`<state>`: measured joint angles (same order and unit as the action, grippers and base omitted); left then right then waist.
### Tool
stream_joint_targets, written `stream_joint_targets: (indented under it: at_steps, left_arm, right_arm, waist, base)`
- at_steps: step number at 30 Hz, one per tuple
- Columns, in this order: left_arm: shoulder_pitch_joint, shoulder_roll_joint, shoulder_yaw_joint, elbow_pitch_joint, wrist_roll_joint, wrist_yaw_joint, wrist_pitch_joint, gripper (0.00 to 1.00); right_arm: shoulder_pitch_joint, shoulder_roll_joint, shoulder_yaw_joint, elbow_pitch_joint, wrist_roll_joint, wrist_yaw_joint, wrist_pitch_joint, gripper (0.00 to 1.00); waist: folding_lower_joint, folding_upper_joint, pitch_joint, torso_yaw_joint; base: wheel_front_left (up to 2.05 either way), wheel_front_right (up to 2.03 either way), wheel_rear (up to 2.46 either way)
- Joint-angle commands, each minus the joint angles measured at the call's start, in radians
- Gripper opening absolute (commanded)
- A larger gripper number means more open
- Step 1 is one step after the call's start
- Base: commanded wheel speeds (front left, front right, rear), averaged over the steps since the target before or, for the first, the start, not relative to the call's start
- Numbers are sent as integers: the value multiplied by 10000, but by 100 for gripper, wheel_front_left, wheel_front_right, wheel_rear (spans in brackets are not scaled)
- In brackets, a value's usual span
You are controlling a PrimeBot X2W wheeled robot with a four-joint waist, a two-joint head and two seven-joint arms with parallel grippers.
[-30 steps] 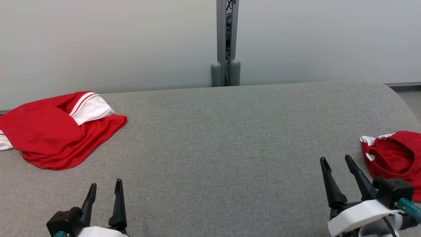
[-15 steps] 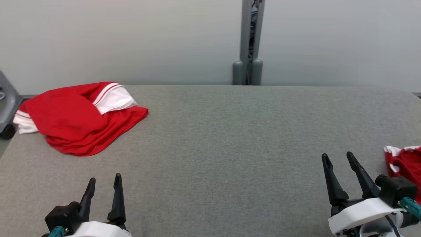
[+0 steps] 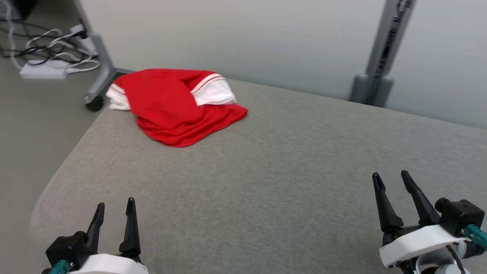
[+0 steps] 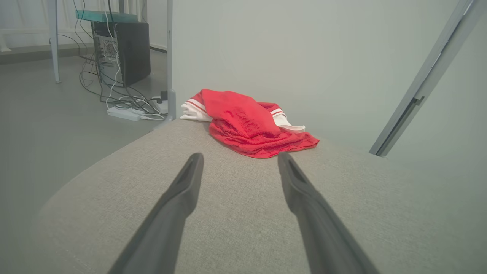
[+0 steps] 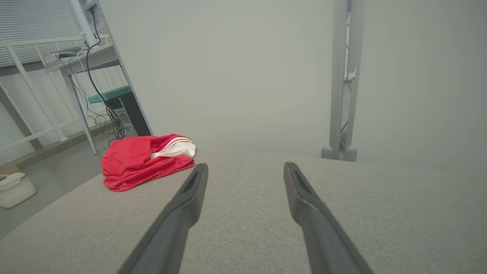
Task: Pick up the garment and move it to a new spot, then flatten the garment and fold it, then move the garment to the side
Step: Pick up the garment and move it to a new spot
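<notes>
A crumpled red garment [image 3: 173,104] with white, red-striped trim lies in a heap at the far left corner of the grey fabric surface [image 3: 274,163]. It also lies ahead of the fingers in the left wrist view, red garment [image 4: 247,123], and off to the left in the right wrist view, red garment [image 5: 142,160]. My left gripper [image 3: 115,209] hovers open near the front left edge, well short of the garment. My right gripper [image 3: 392,180] stands open at the front right, holding nothing.
Beyond the surface's left end the floor holds a power strip and tangled cables [image 3: 49,64], a castor leg [image 3: 95,102] and a computer tower [image 4: 121,51]. A grey post [image 3: 374,82] stands against the pale wall. A white basket [image 5: 13,188] sits on the floor.
The head camera has swung left, so the whole picture shifted right; a second red garment at the right edge has left the view. Both grippers keep the same open pose.
</notes>
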<state>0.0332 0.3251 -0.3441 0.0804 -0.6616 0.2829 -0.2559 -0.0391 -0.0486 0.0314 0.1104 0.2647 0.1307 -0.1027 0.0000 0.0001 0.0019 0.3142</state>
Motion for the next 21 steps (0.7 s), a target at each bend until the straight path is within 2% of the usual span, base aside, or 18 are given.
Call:
stream_joint_targets:
  at_steps: [1,6,11,16,21]
  left_arm:
    - [-65,18,52,-14,-2,37,-11,100]
    - [-61,2,98,-11,27,-10,-38,100]
    - [-69,-8,154,-20,73,-15,-55,100]
    - [-208,63,187,-15,105,5,-36,100]
    - [-872,181,242,-73,9,-182,192,100]
  right_arm:
    - [-117,-41,-17,-14,30,1,-56,100]
    - [-157,-43,-29,27,0,1,-54,100]
    - [-181,-43,-23,9,-11,1,-37,100]
    - [-212,-43,-1,-63,-1,1,19,100]
    - [-291,-43,-89,-138,-47,1,45,100]
  waist:
    - [0,-1,163,603]
    - [0,-1,250,1123]
    - [0,-1,274,1305]
    - [0,-1,310,1213]
    - [0,-1,446,876]
  base:
    - [0,0,0]
    - [0,0,0]
    - [0,0,0]
    - [0,0,0]
    - [0,0,0]
